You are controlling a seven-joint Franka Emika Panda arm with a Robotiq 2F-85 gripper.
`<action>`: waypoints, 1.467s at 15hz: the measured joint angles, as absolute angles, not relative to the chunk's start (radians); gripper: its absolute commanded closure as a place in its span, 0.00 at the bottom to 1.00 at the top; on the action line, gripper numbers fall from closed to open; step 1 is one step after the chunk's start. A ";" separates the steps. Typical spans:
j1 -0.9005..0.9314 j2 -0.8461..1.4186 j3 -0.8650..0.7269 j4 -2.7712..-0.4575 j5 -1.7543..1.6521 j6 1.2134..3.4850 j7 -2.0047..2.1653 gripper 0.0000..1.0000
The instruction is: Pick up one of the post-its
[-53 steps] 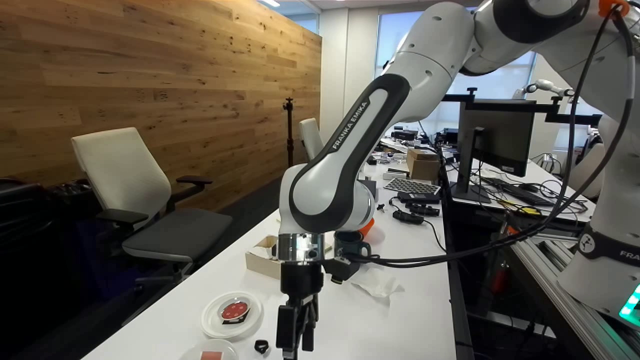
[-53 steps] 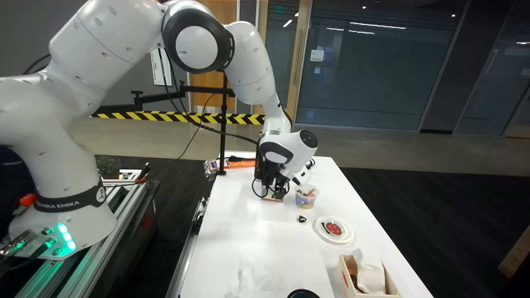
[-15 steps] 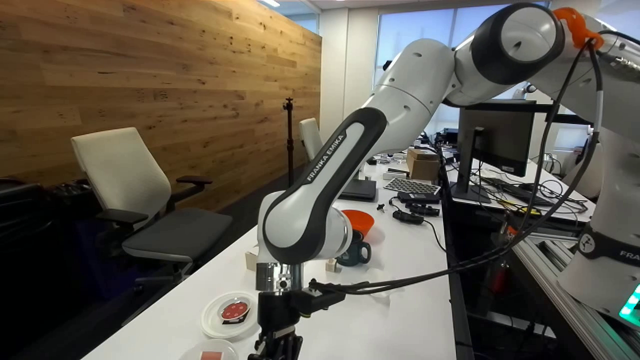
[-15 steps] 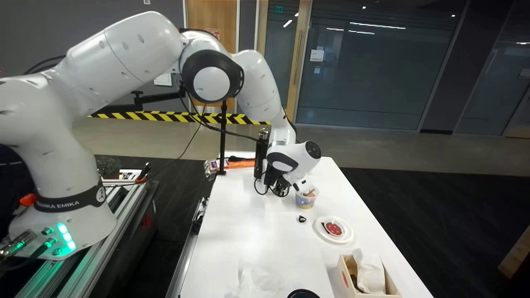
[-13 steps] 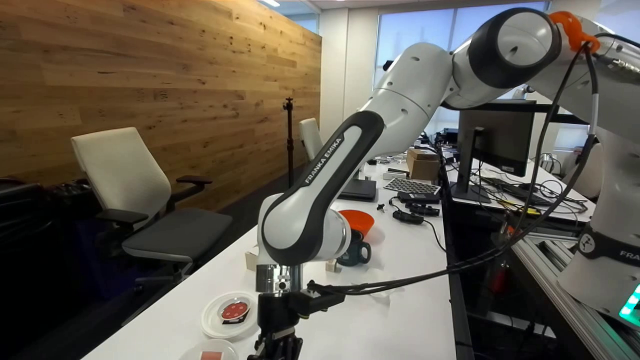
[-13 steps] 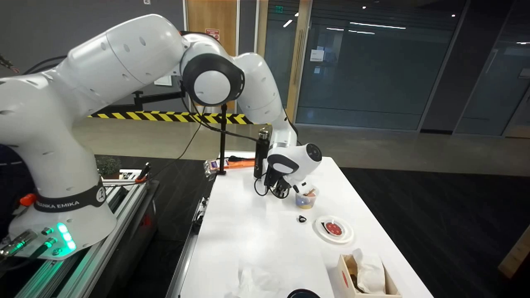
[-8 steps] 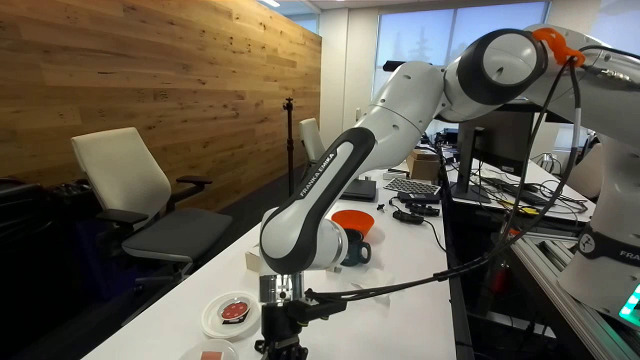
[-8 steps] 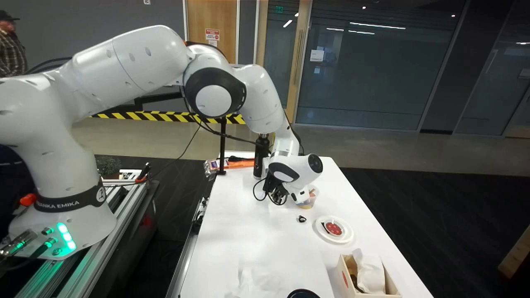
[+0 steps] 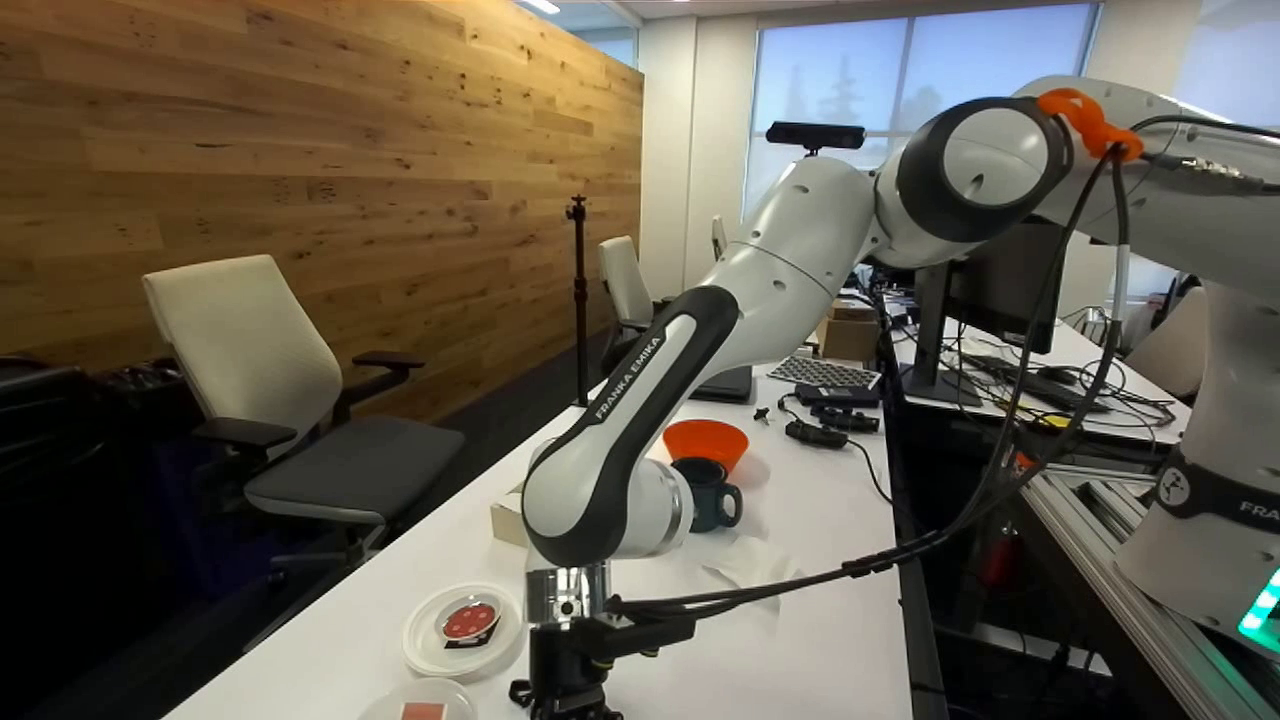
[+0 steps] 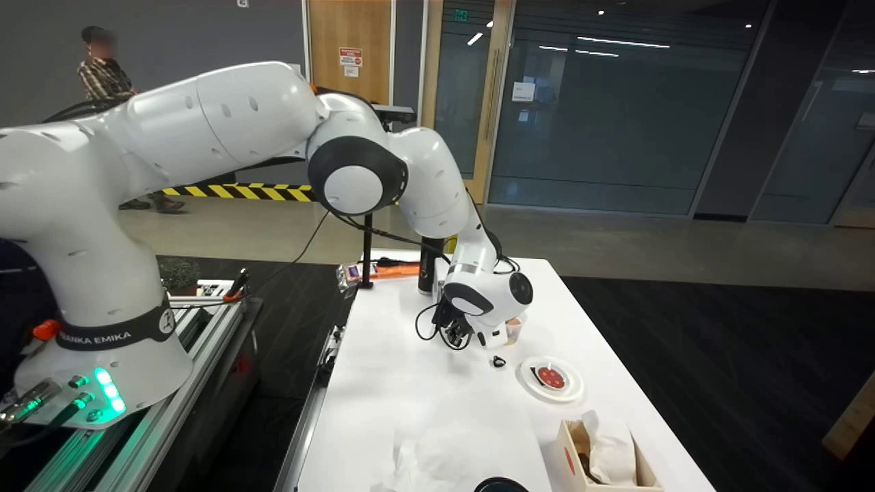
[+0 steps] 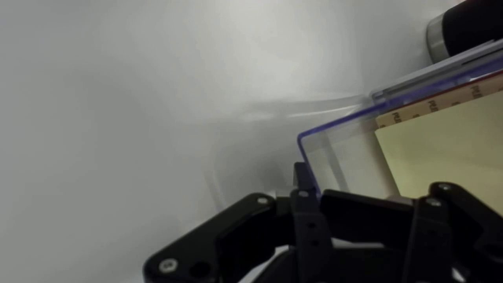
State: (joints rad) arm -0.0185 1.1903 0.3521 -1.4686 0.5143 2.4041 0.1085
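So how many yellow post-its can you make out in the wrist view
1 that I can make out: the yellow post-it, inside the blue-rimmed clear container at the right of the view. It runs off the picture's edge; others may be hidden beneath it.

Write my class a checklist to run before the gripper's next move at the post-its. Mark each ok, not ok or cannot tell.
1. Post-its visible: ok, yellow, in the wrist view.
2. All of them in view: not ok, cut off by the picture's edge.
3. Gripper centred over them: not ok, seemingly toward one end of the container.
4. Fingers clear of the container: cannot tell; one overlaps it in view.
5. Jaws open: cannot tell.
6. Person away from the table: ok, in the background.
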 measured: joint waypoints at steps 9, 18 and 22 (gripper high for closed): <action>-0.031 1.189 0.352 -1.461 0.557 2.403 0.157 0.13; -0.073 1.112 0.314 -1.555 0.645 2.505 0.165 0.00; -0.103 1.036 0.304 -1.658 0.714 2.584 0.165 0.00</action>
